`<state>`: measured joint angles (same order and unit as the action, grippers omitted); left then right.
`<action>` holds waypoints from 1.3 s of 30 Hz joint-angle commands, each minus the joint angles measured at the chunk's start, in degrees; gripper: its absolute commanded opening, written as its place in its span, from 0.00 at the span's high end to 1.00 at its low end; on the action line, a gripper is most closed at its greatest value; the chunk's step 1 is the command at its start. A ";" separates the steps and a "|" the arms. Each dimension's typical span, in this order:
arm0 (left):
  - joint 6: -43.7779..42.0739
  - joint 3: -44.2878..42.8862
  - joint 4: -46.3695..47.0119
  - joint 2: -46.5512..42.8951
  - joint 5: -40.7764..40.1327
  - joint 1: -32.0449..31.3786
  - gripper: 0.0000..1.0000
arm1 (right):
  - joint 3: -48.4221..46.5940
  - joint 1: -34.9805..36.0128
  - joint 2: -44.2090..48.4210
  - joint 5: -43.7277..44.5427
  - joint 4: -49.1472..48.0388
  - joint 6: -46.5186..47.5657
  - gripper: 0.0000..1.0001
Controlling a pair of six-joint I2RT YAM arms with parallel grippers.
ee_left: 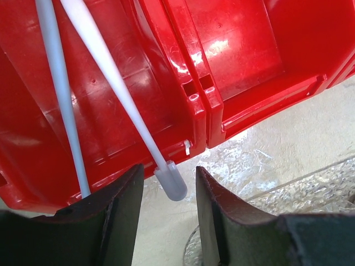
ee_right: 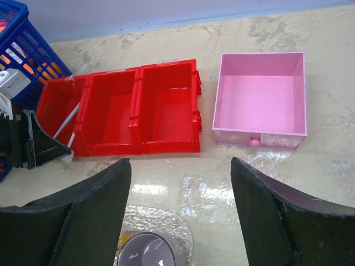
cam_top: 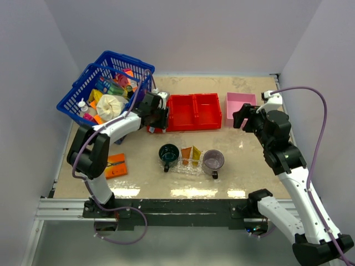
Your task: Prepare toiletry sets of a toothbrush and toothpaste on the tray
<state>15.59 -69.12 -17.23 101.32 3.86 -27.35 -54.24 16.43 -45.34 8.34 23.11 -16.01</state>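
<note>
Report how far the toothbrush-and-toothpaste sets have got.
Done: the orange tube and the yellow-orange tube lie on the tray. In hand: the left hand, open, straddles the end of one toothbrush in the red bin, not yet gripping. Left: that brush and the second toothbrush beside it must both reach the tray. The right hand is open, holding nothing.

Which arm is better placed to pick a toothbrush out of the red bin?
Left. The left gripper is open at the red bin's end compartment, with a white toothbrush's tip between the jaws. The right gripper hovers open away from it, nearer the pink box.
</note>
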 commanded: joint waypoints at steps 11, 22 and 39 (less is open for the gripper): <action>1.72 0.04 2.29 1.25 0.45 0.11 0.56 | 0.10 -0.25 0.69 0.45 -2.28 0.63 0.25; 0.84 0.04 1.15 2.13 -3.77 -1.48 0.56 | 0.27 -0.25 0.69 0.45 -2.37 0.54 0.25; 0.14 -1.72 -1.57 0.29 -5.62 -2.26 0.75 | 0.45 -0.17 0.87 0.80 -2.28 0.45 0.25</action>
<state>15.90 -68.90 -18.28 103.61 -0.73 -29.39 -53.98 16.43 -45.32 8.23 23.11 -16.01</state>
